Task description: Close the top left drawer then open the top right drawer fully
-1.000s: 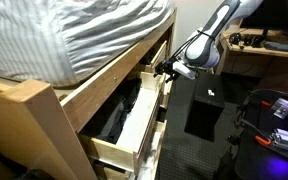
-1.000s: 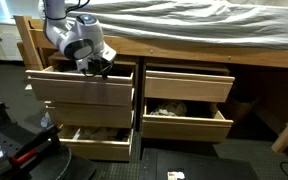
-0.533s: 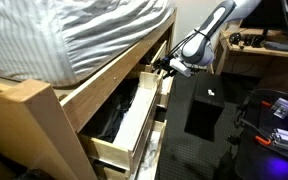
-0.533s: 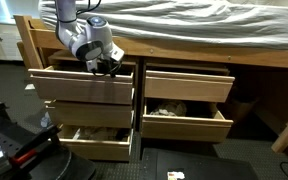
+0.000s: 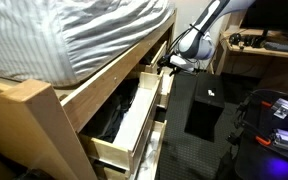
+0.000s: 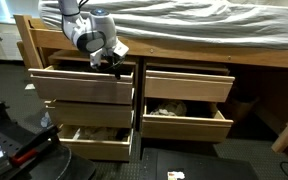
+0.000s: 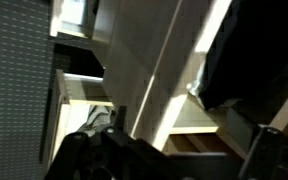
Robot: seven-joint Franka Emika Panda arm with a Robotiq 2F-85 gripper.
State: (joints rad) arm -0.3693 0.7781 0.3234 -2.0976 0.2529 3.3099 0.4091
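The top left drawer (image 6: 84, 86) stands pulled out, its pale wood front forward of the bed frame. My gripper (image 6: 116, 62) is at that drawer's upper right corner, just above the front's top edge; it also shows far down the bed side in an exterior view (image 5: 168, 64). In the wrist view, dark fingers (image 7: 82, 152) stand wide apart with pale drawer wood (image 7: 169, 75) between them, holding nothing. The top right drawer (image 6: 189, 85) looks partly pulled out.
The lower right drawer (image 6: 184, 122) is open with pale contents, and shows near the camera in an exterior view (image 5: 124, 115). The lower left drawer (image 6: 92, 142) is open too. A striped mattress (image 6: 184, 22) overhangs. Dark gear (image 6: 14, 145) lies on the floor.
My gripper has moved right along the top edge of the top left drawer and slightly up toward the bed frame. The top left drawer has moved slightly inward.
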